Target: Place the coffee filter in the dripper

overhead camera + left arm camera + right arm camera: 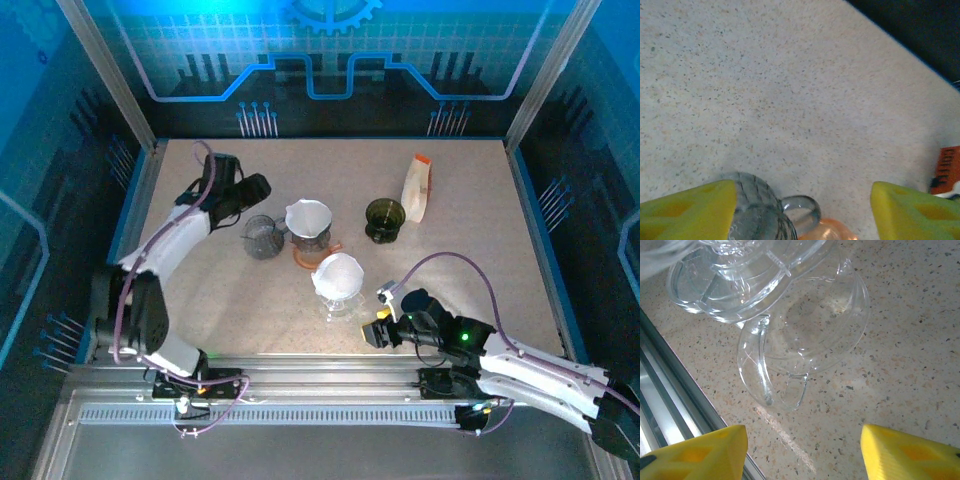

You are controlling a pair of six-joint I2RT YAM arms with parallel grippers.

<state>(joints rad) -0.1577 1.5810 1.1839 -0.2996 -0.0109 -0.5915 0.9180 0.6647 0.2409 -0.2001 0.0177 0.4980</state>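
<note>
A white coffee filter (pixel 338 272) sits in a clear glass dripper (pixel 337 298) in the middle of the table. My right gripper (pixel 381 331) is open just to its right; in the right wrist view that clear dripper (pixel 790 315) lies ahead of the empty right gripper (pixel 805 445), handle toward it. A second white filter (pixel 308 216) sits in an orange dripper (pixel 318 254). Left of it stands a smoky grey dripper (pixel 263 237), empty. My left gripper (pixel 247 203) hangs open beside it; the grey dripper (pixel 752 200) stands well below the fingers of the left gripper (pixel 802 210).
A dark green dripper (pixel 384 219) and a white bag with an orange top (pixel 416 188) stand at the back right. The orange dripper (pixel 827 231) and the bag (pixel 946 167) show at the left wrist view's lower edge. A metal rail (pixel 670 390) borders the near table edge.
</note>
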